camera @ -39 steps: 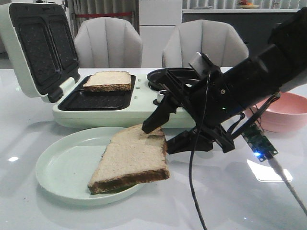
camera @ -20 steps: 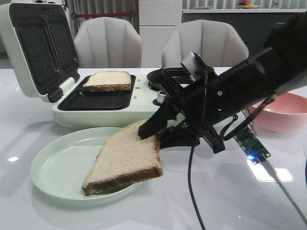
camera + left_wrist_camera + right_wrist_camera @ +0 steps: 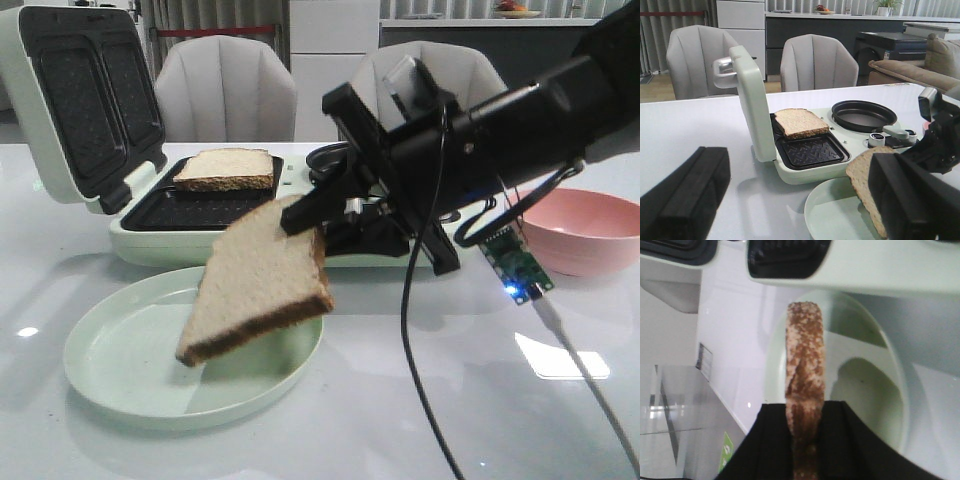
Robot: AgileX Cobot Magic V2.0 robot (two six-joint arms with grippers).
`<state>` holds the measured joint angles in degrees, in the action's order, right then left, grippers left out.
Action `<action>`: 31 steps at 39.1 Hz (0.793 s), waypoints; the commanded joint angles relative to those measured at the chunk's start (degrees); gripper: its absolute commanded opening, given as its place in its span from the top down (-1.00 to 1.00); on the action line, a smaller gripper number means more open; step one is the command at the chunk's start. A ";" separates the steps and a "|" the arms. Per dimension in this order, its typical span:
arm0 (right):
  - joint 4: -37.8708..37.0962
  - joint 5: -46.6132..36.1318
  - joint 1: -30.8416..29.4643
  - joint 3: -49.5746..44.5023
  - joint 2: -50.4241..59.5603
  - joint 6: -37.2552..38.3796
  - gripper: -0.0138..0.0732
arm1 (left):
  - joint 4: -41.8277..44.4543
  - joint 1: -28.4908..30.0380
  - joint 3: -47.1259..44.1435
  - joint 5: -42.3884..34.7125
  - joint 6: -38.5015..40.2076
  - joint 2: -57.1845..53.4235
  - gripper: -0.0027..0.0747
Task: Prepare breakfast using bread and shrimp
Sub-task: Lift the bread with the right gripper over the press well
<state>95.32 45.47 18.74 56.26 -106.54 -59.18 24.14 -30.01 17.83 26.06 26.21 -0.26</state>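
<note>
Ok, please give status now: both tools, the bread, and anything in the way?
Right tool shut on bread slice, held clear above plate. Left tool open, empty. Second slice on sandwich maker. Path to it clear.

Open tabletop [image 3: 330, 420] lies in front of the plate [image 3: 110, 370]; behind it the sandwich maker [image 3: 190, 235] blocks passage.

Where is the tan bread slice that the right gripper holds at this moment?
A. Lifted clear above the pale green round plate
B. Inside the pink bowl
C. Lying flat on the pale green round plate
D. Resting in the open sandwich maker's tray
A: the right gripper is shut on one corner of the tan bread slice, which hangs tilted in the air over the pale green round plate without touching it.
</note>
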 commanded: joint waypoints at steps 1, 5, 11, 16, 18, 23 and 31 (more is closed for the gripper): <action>6.54 6.81 -0.34 1.49 5.33 -2.47 0.36 | 0.04 0.03 1.59 -3.80 0.70 -0.86 -0.67; 9.81 9.21 -0.34 2.76 6.25 -4.27 0.36 | 0.04 0.03 1.59 -3.80 0.70 -0.86 -0.67; 13.77 7.53 -0.29 6.50 6.20 -4.35 0.36 | 0.04 0.03 1.59 -3.80 0.70 -0.86 -0.67; 13.72 4.32 -0.29 10.91 5.07 -4.53 0.36 | 0.04 0.03 1.59 -3.80 0.70 -0.86 -0.67; 13.13 4.43 -0.23 13.19 4.24 -4.60 0.36 | 0.04 0.03 1.59 -3.80 0.70 -0.86 -0.67; 10.97 2.67 0.81 19.69 1.58 -4.55 0.36 | 0.04 0.03 1.59 -3.80 0.70 -0.86 -0.67; 7.75 -8.73 3.21 27.35 -1.88 -3.54 0.36 | 0.04 0.03 1.59 -3.80 0.70 -0.86 -0.67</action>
<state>101.31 38.85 21.28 79.39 -110.21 -62.61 24.14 -30.01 17.83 26.06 26.21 -0.26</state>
